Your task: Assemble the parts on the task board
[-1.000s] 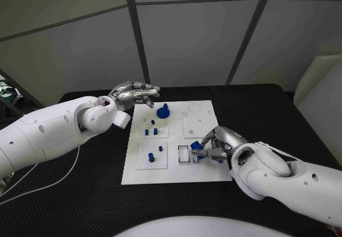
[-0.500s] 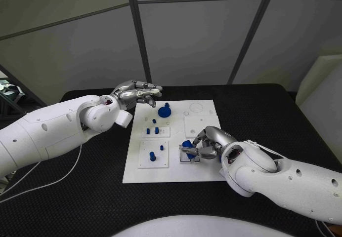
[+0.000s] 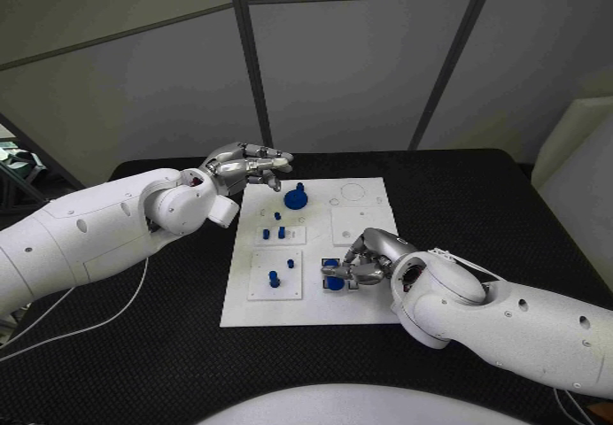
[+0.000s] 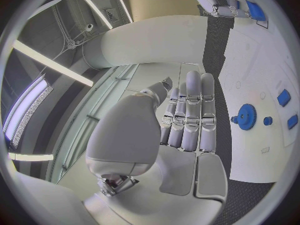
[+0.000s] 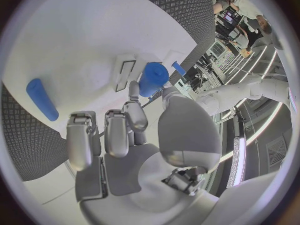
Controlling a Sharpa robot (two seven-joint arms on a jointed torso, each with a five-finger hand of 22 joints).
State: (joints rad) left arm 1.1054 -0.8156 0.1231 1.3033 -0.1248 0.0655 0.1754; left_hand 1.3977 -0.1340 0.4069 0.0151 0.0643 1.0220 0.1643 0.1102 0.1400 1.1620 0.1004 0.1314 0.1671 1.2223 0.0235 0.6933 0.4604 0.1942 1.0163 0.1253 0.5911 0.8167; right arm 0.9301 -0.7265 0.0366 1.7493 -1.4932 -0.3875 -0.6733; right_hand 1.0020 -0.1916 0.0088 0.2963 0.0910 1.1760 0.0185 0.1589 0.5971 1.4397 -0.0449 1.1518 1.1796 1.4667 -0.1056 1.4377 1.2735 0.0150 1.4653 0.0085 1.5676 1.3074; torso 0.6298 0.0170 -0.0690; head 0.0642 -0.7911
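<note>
No legible writing or brand marking appears on any component. The white rectangular task board (image 3: pixel 306 257) lies flat at the centre of the black textured table (image 3: pixel 153 354). It carries raised white square blocks and several small blue parts. A blue gear-shaped part with a short stem (image 3: pixel 297 198) stands near the board's far edge. Two short blue pegs (image 3: pixel 274 234) stand in a block just nearer, and two blue pegs stand in the near-left block.

The right hand (image 3: pixel 361 262) rests over the board's near-right area, its fingers curled around a blue cylindrical part (image 5: pixel 152 78) over the larger opening of a white slotted block (image 5: pixel 125 69); contact between that part and the block cannot be confirmed. A loose blue bar (image 5: pixel 42 99) lies apart from it.

The left hand (image 3: pixel 245 166) hovers by the board's far-left corner, fingers together and bent, apparently holding nothing.
</note>
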